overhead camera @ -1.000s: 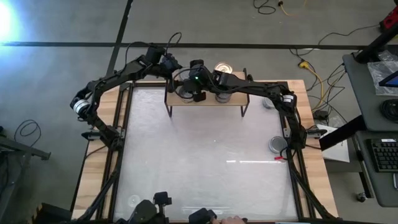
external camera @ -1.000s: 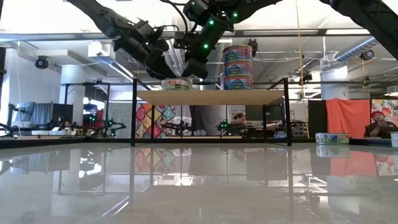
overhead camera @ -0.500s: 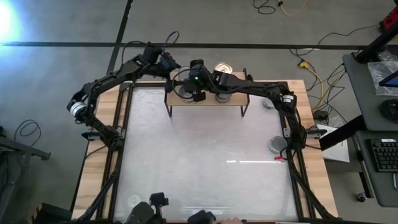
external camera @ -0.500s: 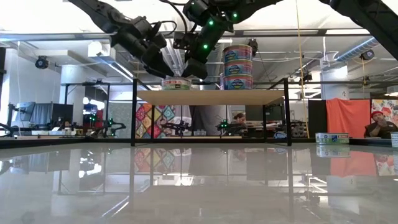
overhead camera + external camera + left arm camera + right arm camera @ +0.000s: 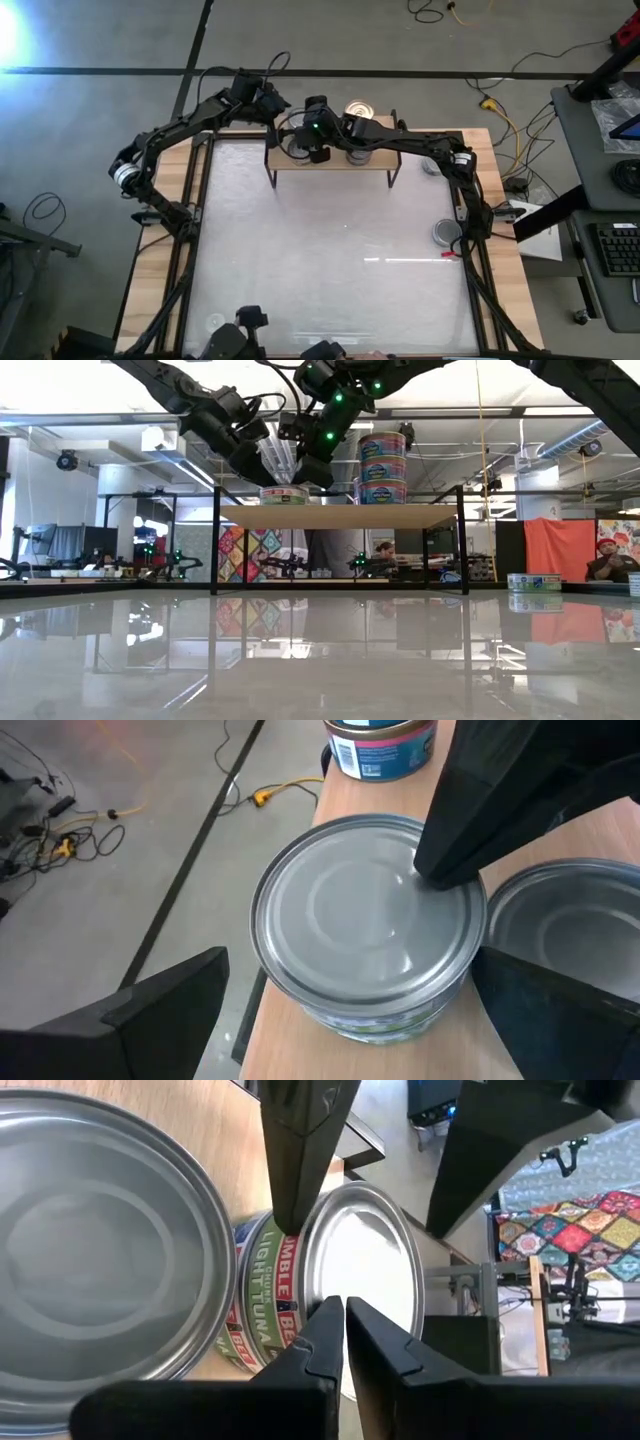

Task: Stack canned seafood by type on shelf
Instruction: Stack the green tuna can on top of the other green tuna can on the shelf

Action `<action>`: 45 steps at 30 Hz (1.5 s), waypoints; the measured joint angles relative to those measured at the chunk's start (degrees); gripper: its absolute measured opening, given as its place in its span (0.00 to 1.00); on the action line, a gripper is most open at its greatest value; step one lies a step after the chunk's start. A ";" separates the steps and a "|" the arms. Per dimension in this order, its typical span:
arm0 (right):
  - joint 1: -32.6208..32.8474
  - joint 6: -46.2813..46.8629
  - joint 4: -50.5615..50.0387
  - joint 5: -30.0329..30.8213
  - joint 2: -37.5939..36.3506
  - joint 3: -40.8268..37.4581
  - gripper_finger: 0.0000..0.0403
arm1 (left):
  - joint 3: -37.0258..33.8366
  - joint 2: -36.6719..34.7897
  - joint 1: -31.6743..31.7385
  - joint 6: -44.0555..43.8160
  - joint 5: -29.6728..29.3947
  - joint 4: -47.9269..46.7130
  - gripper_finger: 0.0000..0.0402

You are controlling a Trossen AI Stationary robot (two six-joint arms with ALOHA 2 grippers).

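The white table point(image 5: 330, 270) fills most of the high view. On it, at 12 o'clock, stands the shelf point(image 5: 330, 160), a low wooden board on black legs; in the low view it spans the middle of the picture.

Both arms reach in over the shelf's 9 o'clock end. The left gripper point(image 5: 340, 1010) hangs with its fingers spread wide on either side of a silver-topped tin point(image 5: 368, 930) at the board's edge, gripping nothing. A second silver tin point(image 5: 565, 925) sits just beside that one, at 3 o'clock of it in the left wrist view (whether the two touch is hard to tell).

The right gripper point(image 5: 335, 1320) is clenched, fingertips pressed together, its closed tip resting at the rim of the same tin, whose green label shows in the right wrist view point(image 5: 270, 1305).

Farther along the shelf, toward 3 o'clock, a stack point(image 5: 381, 465) of three blue-labelled tins stands upright.

Off the shelf, a loose tin point(image 5: 447, 232) lies at the table's 3 o'clock edge, and another tin point(image 5: 432, 166) rests near the 1 o'clock corner.
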 joint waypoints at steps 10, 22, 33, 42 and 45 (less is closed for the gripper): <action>0.09 0.47 2.08 -0.47 -0.30 -0.04 0.03 | 0.00 -3.17 0.02 0.78 -0.09 -0.57 1.00; 4.98 0.78 6.91 1.76 -5.80 -0.02 0.03 | -0.97 -13.55 -5.72 -7.69 0.21 -7.79 0.96; 17.29 6.35 -1.32 10.08 -13.57 -0.02 0.03 | -15.96 -27.21 -21.89 -12.14 -0.27 -0.07 0.89; 27.72 23.65 -19.90 9.88 -19.54 -1.84 0.03 | -25.33 -33.54 -31.87 -21.42 -1.24 8.75 0.89; 31.01 30.68 -24.20 9.69 -20.63 -3.13 0.03 | -26.46 -33.82 -36.31 -22.45 -2.51 9.27 0.89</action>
